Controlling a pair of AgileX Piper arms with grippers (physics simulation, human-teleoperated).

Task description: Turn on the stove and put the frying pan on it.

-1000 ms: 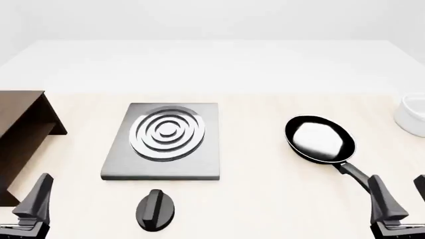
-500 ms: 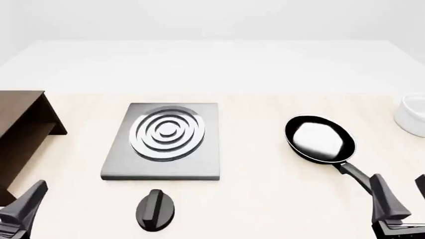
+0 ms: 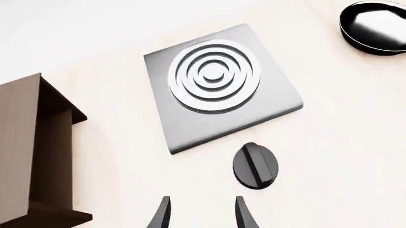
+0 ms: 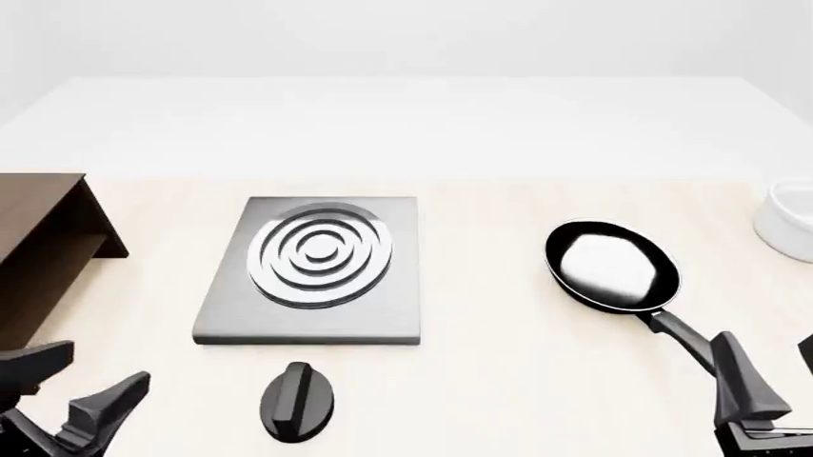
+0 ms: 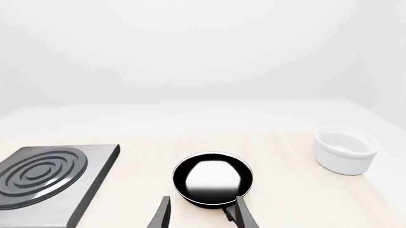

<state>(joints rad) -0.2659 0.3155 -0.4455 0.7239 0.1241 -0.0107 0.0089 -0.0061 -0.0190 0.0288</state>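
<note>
The stove (image 4: 311, 267) is a flat grey slab with a ringed burner, left of the table's middle; it also shows in the left wrist view (image 3: 222, 88) and the right wrist view (image 5: 54, 178). Its black oval knob (image 4: 297, 402) lies just in front of it, also seen in the left wrist view (image 3: 255, 166). The frying pan (image 4: 612, 267) sits on the table to the right, handle pointing toward my right gripper (image 4: 778, 376), which is open and empty. My left gripper (image 4: 83, 381) is open and empty, left of the knob.
A dark brown wooden cabinet (image 4: 45, 257) stands at the left edge. A white bowl (image 4: 790, 221) sits at the far right, beyond the pan, and shows in the right wrist view (image 5: 345, 149).
My left gripper has tilted and turned, its fingers now pointing right toward the knob. The right gripper has barely moved. Stove, knob and pan are where they were.
</note>
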